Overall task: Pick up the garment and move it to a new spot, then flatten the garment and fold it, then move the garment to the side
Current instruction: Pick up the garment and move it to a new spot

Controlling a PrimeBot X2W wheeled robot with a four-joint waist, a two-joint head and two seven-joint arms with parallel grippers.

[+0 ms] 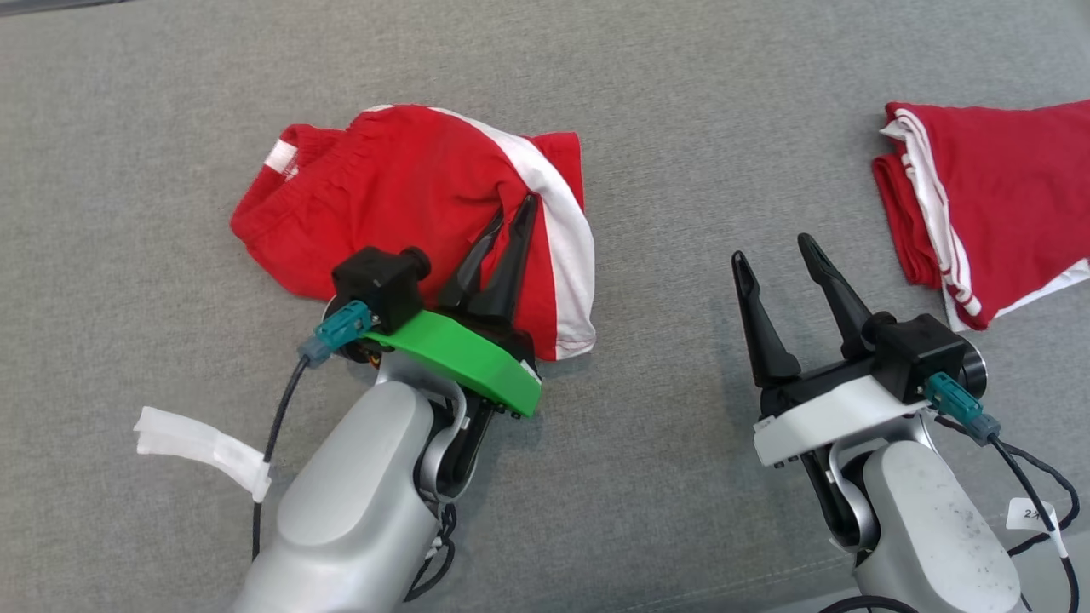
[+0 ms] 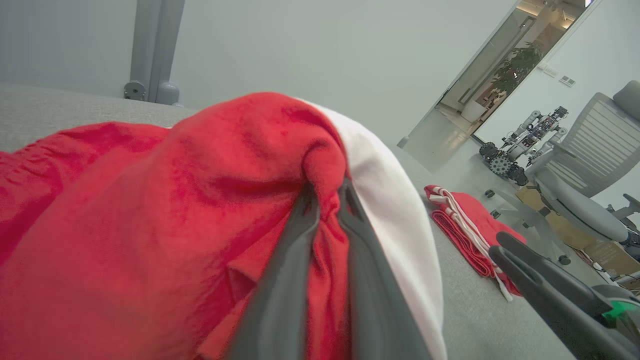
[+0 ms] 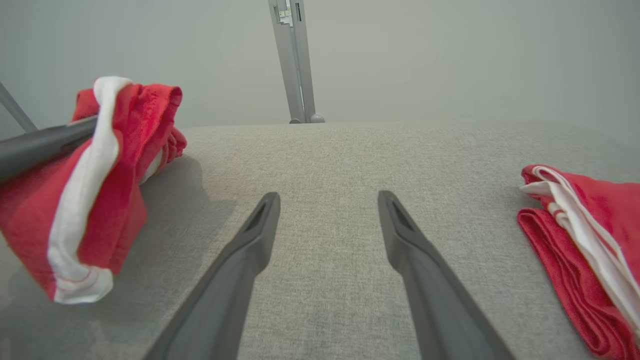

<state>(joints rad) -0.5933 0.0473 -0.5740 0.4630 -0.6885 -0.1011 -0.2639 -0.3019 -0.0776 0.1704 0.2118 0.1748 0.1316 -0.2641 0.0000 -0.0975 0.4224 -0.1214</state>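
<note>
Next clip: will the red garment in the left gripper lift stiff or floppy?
Probably floppy: the garment bunches in the shut left gripper and sags in folds. Likely light, as a small pinch holds its edge up. It may trail, since much of it hangs below the gripper.

A folded red-and-white cloth (image 1: 996,213) lies flat on the grey fabric tabletop (image 1: 664,102), by its right edge. A grey post (image 3: 296,60) stands behind the far edge. Off the right edge are a pale office chair (image 2: 595,150) and a cardboard box (image 2: 610,255); a potted plant (image 2: 517,70) shows through a doorway.
</note>
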